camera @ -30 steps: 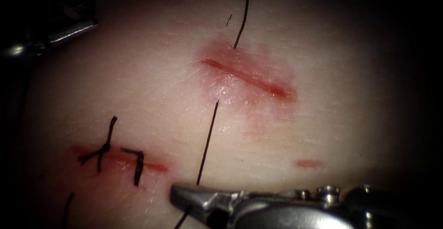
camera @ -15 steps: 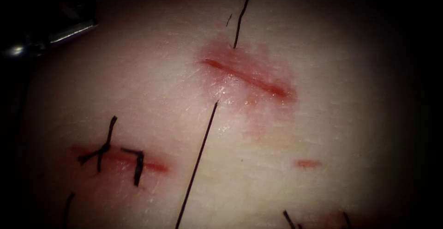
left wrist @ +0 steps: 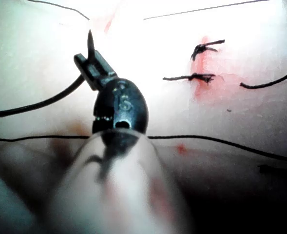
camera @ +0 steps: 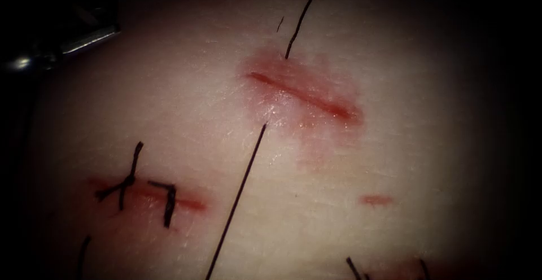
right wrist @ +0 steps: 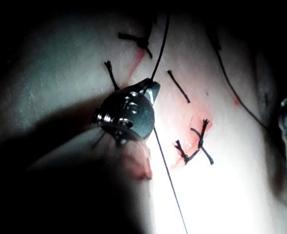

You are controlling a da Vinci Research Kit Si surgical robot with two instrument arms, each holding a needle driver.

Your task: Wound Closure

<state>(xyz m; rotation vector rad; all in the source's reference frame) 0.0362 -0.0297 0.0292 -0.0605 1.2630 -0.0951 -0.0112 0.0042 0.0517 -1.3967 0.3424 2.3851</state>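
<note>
The open cut point(camera: 305, 95) runs slanted across the middle of the tissue point(camera: 395, 144). Black thread point(camera: 237, 201) leaves the tissue just below the cut and stretches straight down-left; another length point(camera: 302, 17) rises from the skin above the cut. My left tool point(camera: 84, 36) rests at the far upper left, away from the cut. Up close, its jaws point(left wrist: 91, 61) are shut on the dark curved needle point(left wrist: 41, 103) near its pointed end, clear of the tissue. My right tool point(right wrist: 152, 87) is shut on the thread point(right wrist: 170, 180).
A closed cut with two knotted stitches point(camera: 130, 183) lies at the lower left. A small red mark point(camera: 377, 200) sits to the lower right, and cut thread ends point(camera: 353, 267) poke up at the bottom edge. Red fluid stains the skin around the open cut.
My right tool has drawn back out of the endoscope view at the bottom. The thread below the cut now leans further left, and the upper length tilts more to the right.
</note>
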